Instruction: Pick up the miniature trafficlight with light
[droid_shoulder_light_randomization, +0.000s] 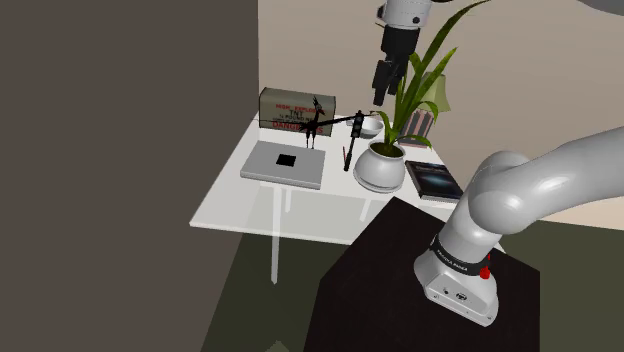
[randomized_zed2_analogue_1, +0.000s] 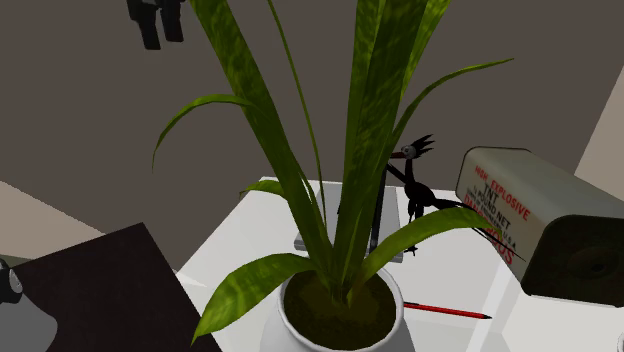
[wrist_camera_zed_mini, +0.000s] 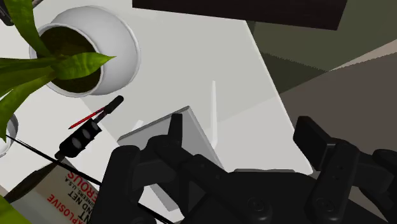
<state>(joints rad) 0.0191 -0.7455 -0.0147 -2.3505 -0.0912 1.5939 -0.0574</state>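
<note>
Black and slim, the traffic light (droid_shoulder_light_randomization: 352, 143) seems to stand upright on the white table (droid_shoulder_light_randomization: 232, 203), between the grey laptop (droid_shoulder_light_randomization: 285, 163) and the white plant pot (droid_shoulder_light_randomization: 380, 166), with a red pencil (wrist_camera_zed_mini: 83, 120) just beside it; the gripper (droid_shoulder_light_randomization: 380, 96) hangs well above it, near the tall leaves (droid_shoulder_light_randomization: 420, 75), its fingers (wrist_camera_zed_mini: 173, 136) spread apart with nothing between them.

The step in hand, as I judge it, is the approach; to do it well the hand should come down on the laptop side, clear of the leaves; the wrist should turn so the jaws cross the narrow body rather than run along it; closing on the thicker lamp housing looks safer than on the thin pole, and should leave the pencil out of the grip.

Much is hard to read; whether any lamp is lit cannot be told; in the shoulder view the top end of the traffic light runs into the black bird figure (droid_shoulder_light_randomization: 315, 121) before the lettered box (droid_shoulder_light_randomization: 296, 103), so where one ends is unclear; in the wrist view the hand's own body covers part of the laptop.
</note>
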